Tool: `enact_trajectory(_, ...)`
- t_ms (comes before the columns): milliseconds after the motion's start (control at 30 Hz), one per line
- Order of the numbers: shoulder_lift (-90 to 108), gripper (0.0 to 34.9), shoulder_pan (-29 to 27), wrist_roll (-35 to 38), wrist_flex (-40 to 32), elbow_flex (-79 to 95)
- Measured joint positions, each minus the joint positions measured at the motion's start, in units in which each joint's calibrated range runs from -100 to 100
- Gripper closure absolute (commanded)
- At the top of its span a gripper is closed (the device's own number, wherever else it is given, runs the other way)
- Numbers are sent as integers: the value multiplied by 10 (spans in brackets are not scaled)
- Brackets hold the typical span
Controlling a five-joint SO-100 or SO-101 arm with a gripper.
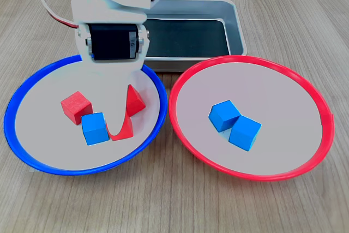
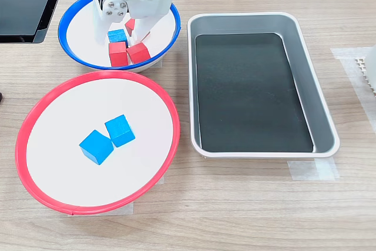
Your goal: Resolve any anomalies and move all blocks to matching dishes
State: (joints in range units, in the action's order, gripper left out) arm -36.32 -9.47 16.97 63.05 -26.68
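My hand (image 1: 112, 114) spread, empty, low over blue-rimmed dish (image 1: 32, 156). Blue block (image 1: 95, 128) lies in dish, just left of hand in first exterior view; red blocks (image 1: 76, 107) beside it. Two blue blocks (image 1: 224, 115) sit in red-rimmed dish (image 1: 305, 170), well right.

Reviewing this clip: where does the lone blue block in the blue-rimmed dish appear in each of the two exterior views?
First exterior view: the blue block lies at lower centre of the blue-rimmed dish, in front of a red block.
Second exterior view: the same block sits at top left, under the gripper.
Shared landmark: the grey tray beside the dishes.
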Motion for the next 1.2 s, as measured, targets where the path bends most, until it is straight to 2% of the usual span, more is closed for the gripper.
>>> enact_trajectory(233,-21,218,3,8,-2,-11)
enact_trajectory(400,-39,243,8,15,0,-16)
enact_trajectory(467,-40,260,13,16,1,-19)
enact_trajectory(500,-43,287,16,16,2,-22)
enact_trajectory(633,-43,346,19,18,1,-22)
enact_trajectory(1067,43,346,21,18,24,-39)
enact_trajectory(1200,90,346,48,15,40,-32)
